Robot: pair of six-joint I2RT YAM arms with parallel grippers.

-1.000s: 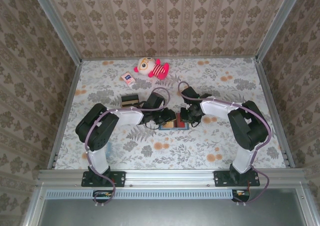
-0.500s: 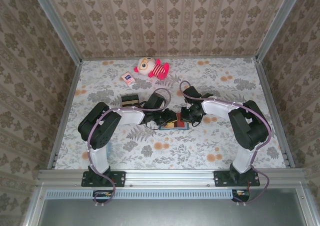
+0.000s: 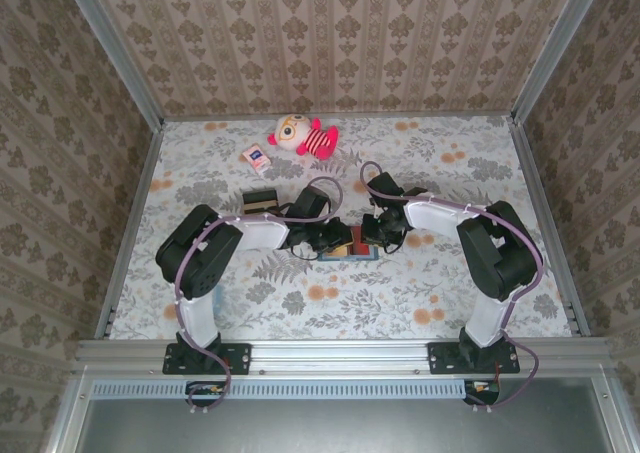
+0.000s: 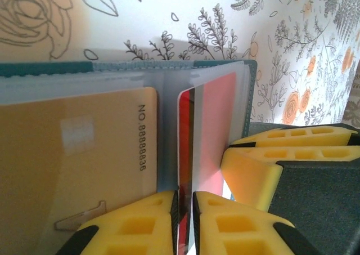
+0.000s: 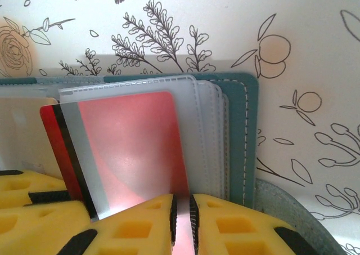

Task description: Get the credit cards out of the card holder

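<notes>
- Left gripper (image 4: 184, 221): pinching near edge of red card (image 4: 185, 137); card partly out of its pocket.
- Right gripper (image 5: 181, 221): slightly open, over red card and its clear sleeve (image 5: 208, 131).
- Card holder: lies open mid-tabletop (image 3: 300, 303), between both grippers.
- Tan card (image 4: 73, 165): seated in neighbouring pocket, under clear plastic.
- Handling, judged: cards light, stiff, glossy, likely slippery. Grip exposed edge, pull straight along pocket.
- Sleeve soft and flexible; holder light, may drag along unless held.
- Beyond: dark block (image 3: 260, 201), white-and-red packet (image 3: 256, 157), plush doll (image 3: 300, 133).
</notes>
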